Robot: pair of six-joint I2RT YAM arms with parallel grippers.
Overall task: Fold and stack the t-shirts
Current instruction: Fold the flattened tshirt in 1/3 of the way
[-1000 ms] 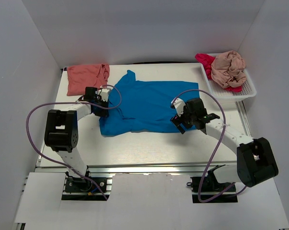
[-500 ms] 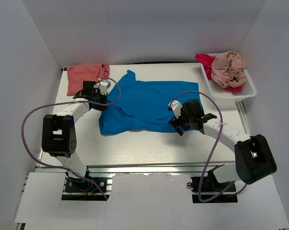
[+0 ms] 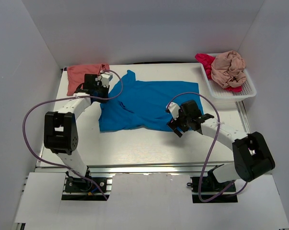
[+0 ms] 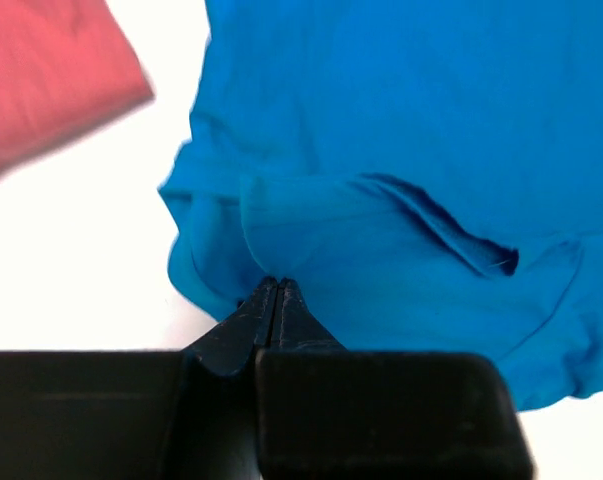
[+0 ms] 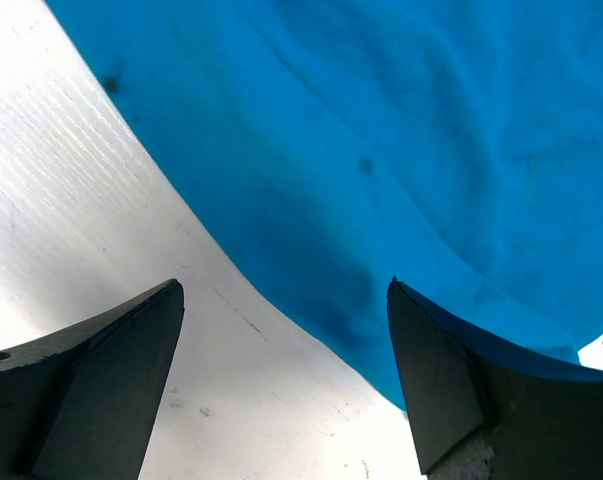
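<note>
You had the white table (image 3: 134, 148) carrying the blue t-shirt (image 3: 149, 103), spread flat across its middle. The slotted basket (image 3: 250, 89) sat at the far right, holding the crumpled beige-pink t-shirt (image 3: 228, 67) on top of the magenta-red t-shirt (image 3: 204, 61). The salmon-coral t-shirt (image 3: 79, 74) lay folded at the far left corner. Your right gripper (image 5: 281, 298) hung spread wide over the blue shirt's near right hem. Your left gripper (image 4: 274, 288) was pressed together, pinching a fold at the shirt's left edge.
</note>
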